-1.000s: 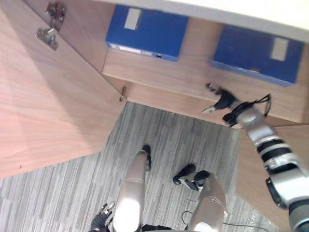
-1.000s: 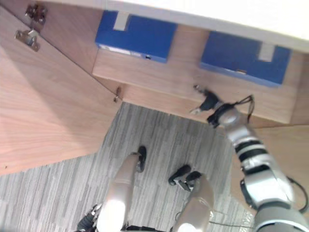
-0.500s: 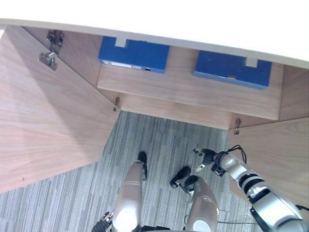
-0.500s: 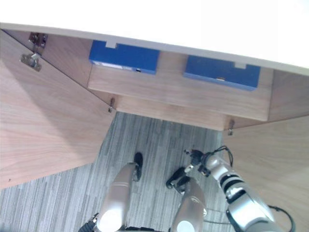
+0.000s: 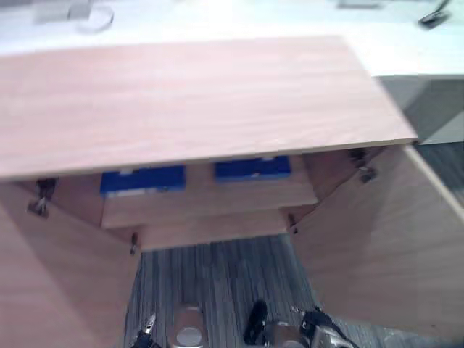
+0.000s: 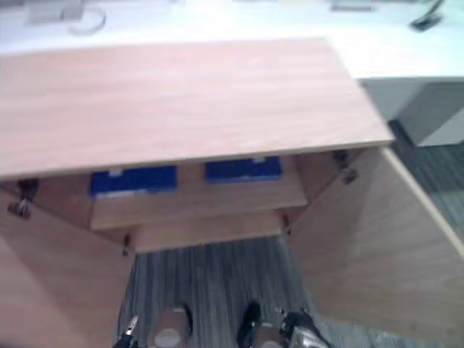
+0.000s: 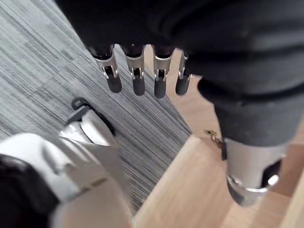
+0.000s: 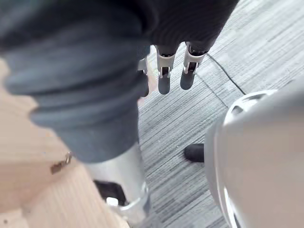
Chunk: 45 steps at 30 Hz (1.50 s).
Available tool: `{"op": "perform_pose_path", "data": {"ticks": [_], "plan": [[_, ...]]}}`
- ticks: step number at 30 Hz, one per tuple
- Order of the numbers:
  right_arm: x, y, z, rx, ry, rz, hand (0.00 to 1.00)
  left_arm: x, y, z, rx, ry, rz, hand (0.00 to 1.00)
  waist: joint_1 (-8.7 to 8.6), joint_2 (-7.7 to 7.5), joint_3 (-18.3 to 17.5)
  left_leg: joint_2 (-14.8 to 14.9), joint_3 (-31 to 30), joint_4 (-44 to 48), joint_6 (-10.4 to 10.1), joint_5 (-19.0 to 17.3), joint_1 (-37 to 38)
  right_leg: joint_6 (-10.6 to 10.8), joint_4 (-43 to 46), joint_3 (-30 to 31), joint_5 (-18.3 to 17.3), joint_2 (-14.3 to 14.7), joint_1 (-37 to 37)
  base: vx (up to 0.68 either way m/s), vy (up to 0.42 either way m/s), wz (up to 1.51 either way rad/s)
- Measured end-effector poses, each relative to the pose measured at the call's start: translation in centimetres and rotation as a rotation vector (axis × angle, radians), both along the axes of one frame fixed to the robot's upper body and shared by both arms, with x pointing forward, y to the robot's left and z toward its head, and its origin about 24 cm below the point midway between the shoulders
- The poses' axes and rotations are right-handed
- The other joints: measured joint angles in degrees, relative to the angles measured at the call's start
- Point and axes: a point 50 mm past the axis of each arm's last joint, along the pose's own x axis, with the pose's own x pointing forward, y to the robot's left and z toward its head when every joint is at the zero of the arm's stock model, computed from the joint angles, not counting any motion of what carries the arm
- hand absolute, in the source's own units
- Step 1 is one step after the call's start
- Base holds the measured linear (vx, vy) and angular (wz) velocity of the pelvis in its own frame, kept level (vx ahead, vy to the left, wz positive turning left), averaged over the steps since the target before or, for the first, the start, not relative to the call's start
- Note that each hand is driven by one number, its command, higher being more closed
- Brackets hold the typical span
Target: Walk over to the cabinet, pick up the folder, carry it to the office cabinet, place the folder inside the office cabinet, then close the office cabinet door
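Folder [image 5: 143, 180] on the shelf [image 5: 210, 206], both hands empty

Fingers [image 7: 137, 80] of the left hand [image 7: 156, 23] hang straight and released above the carpet [image 7: 42, 57], grasping nothing; the right hand [image 8: 190, 19] likewise. Further out, the blue folder lies flat in the open cabinet [image 5: 203, 116], a second folder [image 5: 252, 169] beside it. It looks stiff, boxy and light; its front edge seems best to take.
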Motion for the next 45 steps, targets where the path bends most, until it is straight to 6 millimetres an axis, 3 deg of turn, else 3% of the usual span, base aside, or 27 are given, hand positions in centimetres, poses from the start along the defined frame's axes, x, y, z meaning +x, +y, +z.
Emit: {"op": "perform_pose_path", "data": {"ticks": [2,6,11,13,14,15,16,17,18,19,20,21,23,24,26,27,29,34,41,44,45], "plan": [[-0.6,0.1,-0.1,0.001,0.010,-0.003,0.00,0.5,-0.5,0.0,-0.003,-0.004,-0.003,0.00,-0.50,0.09,-2.69,-0.95,-1.73,-4.90,0.60,-1.08,3.95,0.36,0.08,3.53,0.22,0.81,-0.71,0.01,0.146,-1.06],[-1.4,0.3,-0.2,0.000,0.011,0.014,0.00,1.4,-1.0,0.1,0.028,-0.002,-0.117,0.00,-1.45,0.23,-6.37,-1.76,7.27,-8.63,2.04,-1.15,8.50,2.04,-4.74,11.70,4.72,1.43,-0.11,-0.03,0.155,-1.03],[-1.6,0.2,-0.2,0.008,0.009,-0.029,0.00,2.1,-1.4,0.0,0.084,0.036,-0.331,0.00,-2.98,0.30,-7.03,-3.25,15.00,-10.78,2.93,-0.56,11.98,2.45,-8.83,18.52,9.52,1.65,-0.27,-0.03,0.127,-0.92],[-0.9,0.2,0.0,0.005,-0.020,-0.028,0.00,2.5,-1.5,0.1,0.098,0.040,-0.382,0.00,-3.02,0.68,-5.94,-3.15,18.28,-11.32,3.35,-0.41,13.81,1.44,-6.31,17.35,10.42,2.37,-1.71,-0.11,0.027,-1.03],[0.0,0.5,0.3,0.014,-0.052,-0.034,0.00,2.8,-1.6,0.1,0.107,0.041,-0.413,0.00,-2.99,0.80,-5.23,-2.45,21.40,-12.24,3.96,-0.22,14.58,0.11,-5.32,14.25,11.24,2.38,-2.74,-0.16,-0.062,-0.84],[0.3,0.5,0.4,0.018,-0.066,-0.045,0.00,2.8,-1.7,0.1,0.110,0.042,-0.430,0.00,-3.28,1.13,-4.93,-2.03,22.70,-12.73,4.30,-0.08,14.89,-2.41,-3.06,10.16,8.72,1.69,-3.33,-0.15,-0.067,-0.92],[0.7,0.3,0.6,0.016,-0.085,-0.062,0.00,2.9,-2.0,0.1,0.108,0.042,-0.453,0.00,-3.25,1.84,-4.70,-1.75,24.80,-13.28,4.21,0.42,15.80,-3.95,7.70,0.03,2.64,-1.54,-5.15,-0.10,-0.066,-0.65],[0.8,0.0,0.7,0.010,-0.097,-0.070,0.00,3.0,-2.3,0.1,0.105,0.043,-0.477,0.00,-3.34,2.54,-4.61,-1.22,26.34,-13.35,3.95,0.68,16.52,-4.11,17.03,-7.53,-1.87,-5.98,-5.38,-0.03,-0.050,-0.70],[0.9,-0.1,0.7,0.017,-0.100,-0.085,0.00,2.9,-2.4,0.1,0.103,0.043,-0.479,0.00,-3.28,2.74,-4.68,-0.76,27.66,-13.43,3.55,0.93,17.34,-4.46,23.63,-12.45,-4.01,-10.61,-4.43,-0.02,-0.068,-0.51],[0.9,0.0,0.7,0.021,-0.100,-0.090,0.00,2.8,-2.3,0.0,0.103,0.045,-0.476,0.00,-3.19,2.72,-4.70,-0.60,28.16,-13.52,3.27,1.10,17.71,-4.27,25.60,-13.92,-4.41,-12.78,-3.57,0.06,-0.121,-0.63],[0.8,0.2,0.7,0.024,-0.097,-0.093,0.00,2.6,-2.0,0.0,0.100,0.048,-0.461,0.00,-3.23,2.18,-4.80,-0.99,29.23,-13.27,2.80,1.38,18.66,-4.18,26.30,-15.25,-4.14,-16.80,-2.21,0.07,-0.132,-0.79],[1.0,0.2,0.7,0.026,-0.097,-0.094,0.00,2.6,-1.6,0.1,0.108,0.051,-0.454,0.00,-3.13,1.31,-4.49,-1.57,29.11,-12.36,2.87,1.41,18.49,-3.94,25.13,-15.69,-4.05,-16.04,-2.59,0.08,-0.173,-0.94],[1.2,0.1,0.7,0.021,-0.097,-0.092,0.00,2.2,-1.3,-0.1,0.102,0.067,-0.438,0.00,-2.96,2.00,-4.31,-1.98,25.00,-13.08,3.71,0.35,17.22,-4.53,18.10,-15.69,-4.24,-12.85,-0.69,-0.09,-0.233,-1.36],[1.1,-0.5,0.7,0.000,-0.083,-0.099,0.00,1.9,-1.0,-0.1,0.107,0.078,-0.434,0.00,-2.89,1.98,-4.25,-4.69,20.74,-18.59,3.81,0.97,17.15,-2.89,11.36,-14.74,-3.28,-9.59,0.38,-0.23,-0.197,-1.50],[1.0,-0.8,0.8,-0.010,-0.081,-0.103,0.00,1.3,-0.6,-0.3,0.106,0.104,-0.426,0.00,-2.65,2.02,-3.96,-4.17,19.64,-19.07,4.12,5.00,16.24,-1.51,7.27,-13.72,-2.81,-6.20,0.87,-0.25,-0.101,-1.02],[0.5,-0.9,0.7,-0.016,-0.073,-0.109,0.00,0.6,0.1,-0.4,0.110,0.136,-0.417,0.00,-3.37,1.26,-3.67,-3.20,20.69,-18.56,3.51,5.01,16.30,-1.49,6.66,-15.00,-4.21,-5.89,1.35,-0.14,-0.082,-0.56],[0.3,-1.2,0.7,-0.031,-0.069,-0.120,0.00,-0.6,0.5,-0.6,0.100,0.182,-0.406,0.00,-3.09,0.47,-3.22,-2.20,21.80,-18.24,3.31,4.48,16.26,-1.58,6.54,-16.17,-4.08,-5.65,1.43,-0.06,-0.065,-0.32],[1.3,-2.1,1.6,-0.049,-0.140,-0.180,0.00,-3.0,0.7,-0.8,0.077,0.243,-0.350,0.00,-3.39,0.38,-2.26,-1.32,21.77,-18.88,1.61,5.29,16.24,-1.44,5.46,-15.86,-3.31,-3.95,1.25,-0.01,-0.030,-0.08],[7.9,-5.7,6.9,-0.188,-0.448,-0.221,0.00,-2.3,0.6,-0.5,0.102,0.209,-0.394,0.00,-3.63,0.64,-2.43,-1.89,21.53,-20.46,1.43,5.92,16.23,-1.92,4.90,-15.86,-2.35,-4.19,0.52,0.05,0.055,0.01],[11.4,-7.0,9.9,-0.239,-0.573,-0.191,0.00,-1.8,0.6,-0.3,0.119,0.188,-0.430,0.00,-3.60,0.78,-2.47,-2.83,21.32,-21.25,1.83,6.23,16.16,-1.61,4.36,-15.83,-1.48,-4.56,0.45,0.04,0.108,0.01],[13.3,-7.8,11.7,-0.266,-0.635,-0.182,0.00,-1.6,0.6,-0.2,0.125,0.181,-0.441,0.00,-3.55,0.86,-2.40,-3.31,20.61,-21.38,2.11,6.47,15.97,-1.32,4.22,-15.84,-1.13,-5.12,0.29,0.02,0.099,0.04]]}}
